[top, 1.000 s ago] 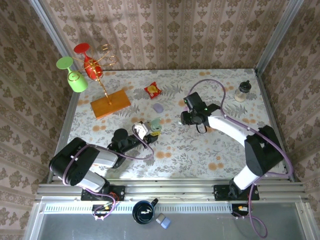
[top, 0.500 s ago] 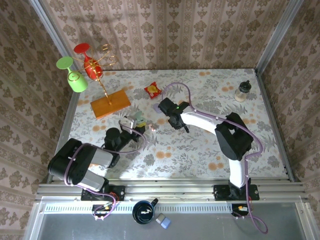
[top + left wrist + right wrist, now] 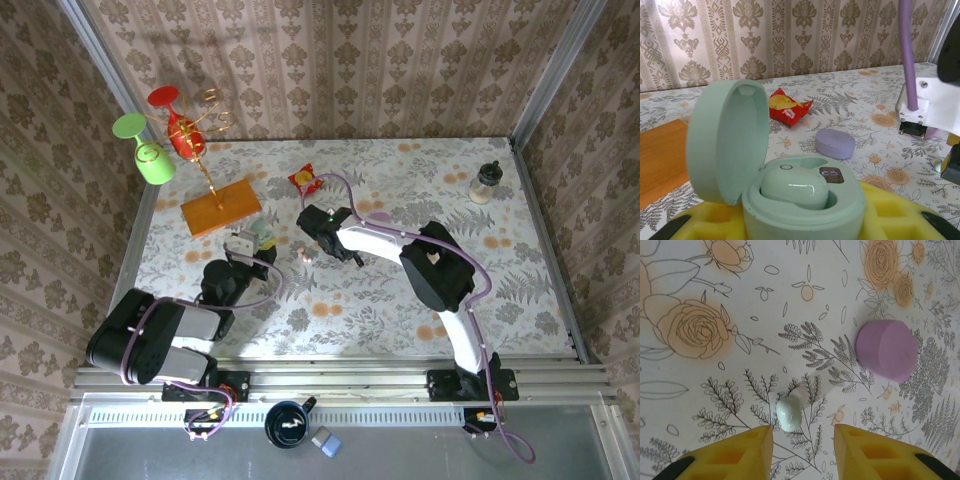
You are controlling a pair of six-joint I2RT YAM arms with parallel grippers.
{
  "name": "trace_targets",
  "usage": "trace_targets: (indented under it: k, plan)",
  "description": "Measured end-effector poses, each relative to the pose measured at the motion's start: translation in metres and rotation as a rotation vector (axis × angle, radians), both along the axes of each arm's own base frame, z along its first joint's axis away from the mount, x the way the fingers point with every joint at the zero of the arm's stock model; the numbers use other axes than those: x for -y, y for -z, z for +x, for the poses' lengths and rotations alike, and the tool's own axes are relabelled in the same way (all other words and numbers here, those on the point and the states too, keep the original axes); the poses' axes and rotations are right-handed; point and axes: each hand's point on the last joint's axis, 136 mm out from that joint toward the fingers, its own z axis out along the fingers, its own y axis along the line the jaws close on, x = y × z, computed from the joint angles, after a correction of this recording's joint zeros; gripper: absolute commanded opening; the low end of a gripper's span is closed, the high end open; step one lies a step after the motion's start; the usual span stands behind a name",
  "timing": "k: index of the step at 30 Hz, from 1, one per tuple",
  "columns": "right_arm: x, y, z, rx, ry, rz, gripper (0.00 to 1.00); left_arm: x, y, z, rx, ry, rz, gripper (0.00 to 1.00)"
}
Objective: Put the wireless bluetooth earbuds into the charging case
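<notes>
A mint-green charging case (image 3: 805, 210) stands with its lid (image 3: 725, 140) swung up, and one mint earbud (image 3: 794, 186) sits in a well inside it. My left gripper (image 3: 247, 243) is shut on this case, its yellow pads (image 3: 890, 215) hugging the base. A second pale mint earbud (image 3: 789, 413) lies loose on the flowered table. My right gripper (image 3: 802, 452) hovers over it, open, one yellow finger (image 3: 740, 452) on each side, neither touching it. In the top view this earbud (image 3: 303, 254) is a small speck just left of the right gripper (image 3: 312, 238).
A shut lilac case (image 3: 886, 349) lies close beyond the loose earbud, also in the left wrist view (image 3: 835, 143). A red-and-yellow snack packet (image 3: 305, 180) lies farther back. A wooden board (image 3: 220, 207) with a glass rack (image 3: 160, 130) stands at back left, a small jar (image 3: 486, 183) at back right.
The right arm has moved a little left near the table's middle, above the loose earbud. The left gripper has shifted left and back with the case.
</notes>
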Motion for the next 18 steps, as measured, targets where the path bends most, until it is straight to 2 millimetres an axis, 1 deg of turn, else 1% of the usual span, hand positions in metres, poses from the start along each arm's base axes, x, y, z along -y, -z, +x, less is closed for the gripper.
trace_targets:
  k: [6, 18]
  plan:
    - [0.004, 0.008, 0.000, -0.015, -0.013, -0.059, 0.35, 0.000, 0.000, 0.000, 0.001, 0.001, 0.000, 0.27]
    - [0.006, 0.018, -0.001, -0.034, -0.020, -0.088, 0.32, 0.000, -0.001, 0.000, 0.003, 0.003, -0.001, 0.27]
